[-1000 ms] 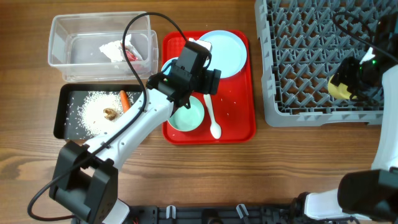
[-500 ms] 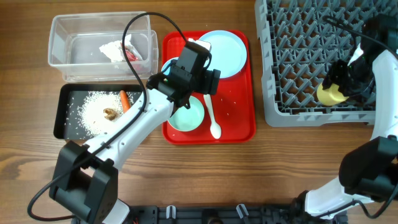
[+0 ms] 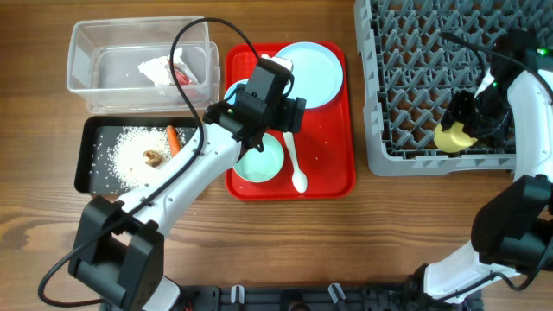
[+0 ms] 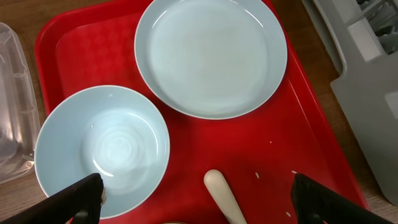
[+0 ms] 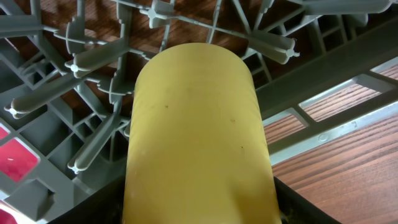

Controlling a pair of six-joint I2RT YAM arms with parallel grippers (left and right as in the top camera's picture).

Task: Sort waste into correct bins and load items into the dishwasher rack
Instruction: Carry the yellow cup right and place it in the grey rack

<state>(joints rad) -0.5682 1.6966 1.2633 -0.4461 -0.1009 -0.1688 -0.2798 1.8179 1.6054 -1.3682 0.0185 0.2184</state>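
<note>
A wooden table is seen from above, with a flat red serving tray (image 3: 333,173) near its middle. At the tray's near edge, a white plastic spoon (image 3: 295,167) is laid lengthwise, its scoop end toward the viewer. Just to the spoon's left, also on the tray, a mint-green bowl (image 3: 263,162) is set upright.

Over the tray's left half, the left gripper (image 4: 196,186) is held with its fingers spread wide apart and nothing between them. In its wrist view, a pale blue bowl (image 4: 102,146) is shown on the tray's left side. A round pale blue plate (image 4: 210,56) is shown just beyond the bowl, at the tray's far end.

Left of the tray, at its near end, a shallow black tray (image 3: 80,155) is placed. Loose white rice grains (image 3: 130,155), an orange carrot piece (image 3: 173,140) and a small brown food scrap (image 3: 154,157) are held in it. Farther back, left of the tray's far end, crumpled white paper with a red wrapper (image 3: 164,69) is held in a clear plastic tub (image 3: 82,60).

Right of the tray, a large grey dishwasher rack (image 3: 415,78) is placed. At the rack's near right corner, the right gripper (image 3: 460,128) is opening around a small yellow cup (image 5: 196,137), which is tilted among the pegs.
</note>
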